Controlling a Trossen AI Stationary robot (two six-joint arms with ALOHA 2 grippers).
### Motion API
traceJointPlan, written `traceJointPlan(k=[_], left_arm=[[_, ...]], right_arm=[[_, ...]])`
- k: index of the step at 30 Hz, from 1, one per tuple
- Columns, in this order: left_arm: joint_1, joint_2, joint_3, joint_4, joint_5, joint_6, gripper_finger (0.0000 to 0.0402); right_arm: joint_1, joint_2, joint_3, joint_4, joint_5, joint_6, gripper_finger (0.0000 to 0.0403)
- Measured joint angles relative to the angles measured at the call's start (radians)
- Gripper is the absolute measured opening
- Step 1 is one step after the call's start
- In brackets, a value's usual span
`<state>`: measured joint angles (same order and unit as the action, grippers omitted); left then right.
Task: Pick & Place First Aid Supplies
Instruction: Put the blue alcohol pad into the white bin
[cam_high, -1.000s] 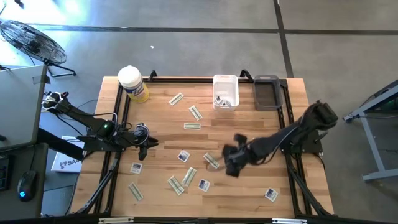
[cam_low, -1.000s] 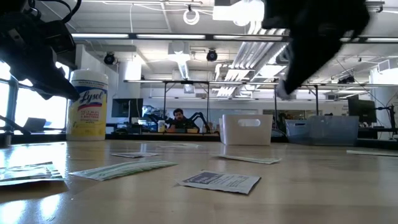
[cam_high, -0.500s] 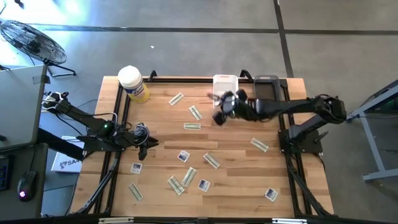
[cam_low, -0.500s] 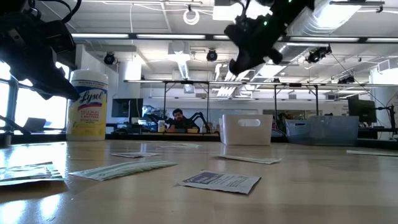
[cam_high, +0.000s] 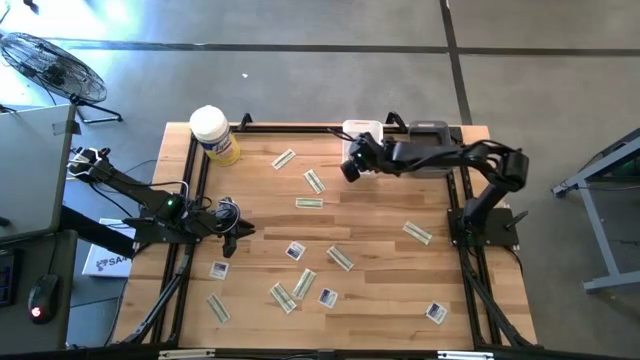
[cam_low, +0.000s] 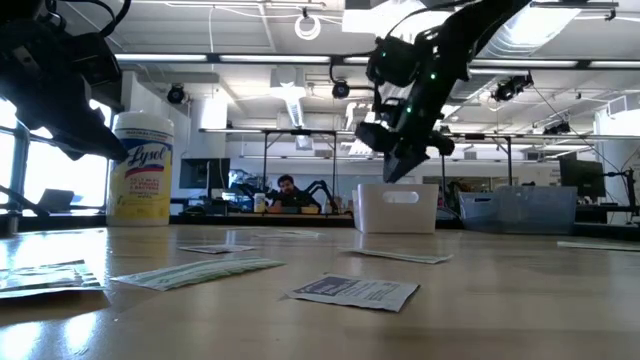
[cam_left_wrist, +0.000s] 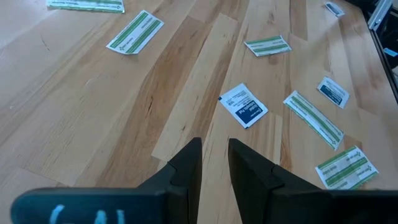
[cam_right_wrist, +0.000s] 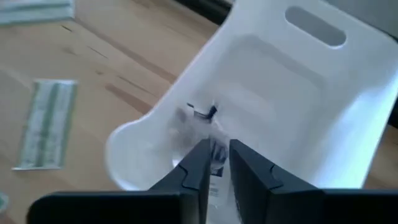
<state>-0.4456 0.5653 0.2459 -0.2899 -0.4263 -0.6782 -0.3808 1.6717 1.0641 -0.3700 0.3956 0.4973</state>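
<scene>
On the wooden table (cam_high: 380, 215), strips (cam_high: 310, 202) lie seemingly every way.

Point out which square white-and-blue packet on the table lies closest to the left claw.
The square packet just beside the left claw, toward the table's front edge. The other square packets, such as the one mid-table, lie farther to the right.

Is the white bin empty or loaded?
Loaded. The white bin holds at least one packet on its floor, seen past the right end effector hovering above it.
</scene>
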Motion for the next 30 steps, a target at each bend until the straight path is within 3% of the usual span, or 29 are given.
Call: traceJointPlan(k=[7, 15, 23, 30], left_arm=[[0.000, 0.000, 0.000, 0.000, 0.000, 0.000, 0.0076], [0.000, 0.000, 0.000, 0.000, 0.000, 0.000, 0.0076], [0.000, 0.000, 0.000, 0.000, 0.000, 0.000, 0.0076], [0.000, 0.000, 0.000, 0.000, 0.000, 0.000, 0.0076]], right_arm=[[-0.008, 0.006, 0.000, -0.002, -0.018, 0.052, 0.0102], [0.077, -0.119, 0.000, -0.017, -0.117, 0.021, 0.0118], [0.338, -0.218, 0.003, -0.092, -0.202, 0.006, 0.0118], [0.613, -0.213, 0.003, -0.328, -0.285, 0.354, 0.0118]])
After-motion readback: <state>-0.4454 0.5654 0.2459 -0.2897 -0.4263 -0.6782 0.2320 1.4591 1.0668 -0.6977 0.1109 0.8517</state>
